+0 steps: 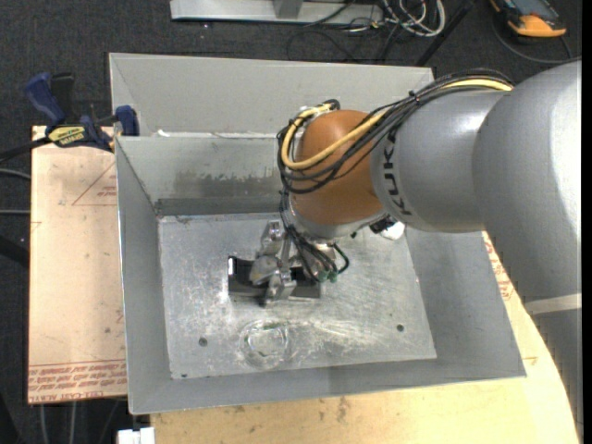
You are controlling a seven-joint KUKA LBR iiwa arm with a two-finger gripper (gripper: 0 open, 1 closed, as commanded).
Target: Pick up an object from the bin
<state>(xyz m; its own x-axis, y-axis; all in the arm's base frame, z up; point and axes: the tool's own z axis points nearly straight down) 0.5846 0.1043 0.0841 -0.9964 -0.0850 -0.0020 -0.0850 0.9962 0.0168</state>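
My claw is down on the floor of the grey metal bin, a little left of the floor's middle and nearer the back wall than the front rim. It sits right against a flat black rectangular object, which lies on the metal with its long side running roughly left to right. The left end of that object sticks out clear of me. The rest runs under my claw, and a dark edge shows again on the claw's right side. I am touching it or all but touching it. I cannot tell whether my claw is open or closed, nor whether the object is gripped, because my own metal parts cover the spot where that would show.

Above the claw my wrist carries its rounded orange cover, with yellow and black cables looped over its left side. The thick silver arm comes in from the right, over the bin's right wall.

Toward the front rim, near the black object but apart from it, lies a small clear see-through rounded thing, faint against the floor. It does not touch my claw. The floor around both things is scuffed and scratched.
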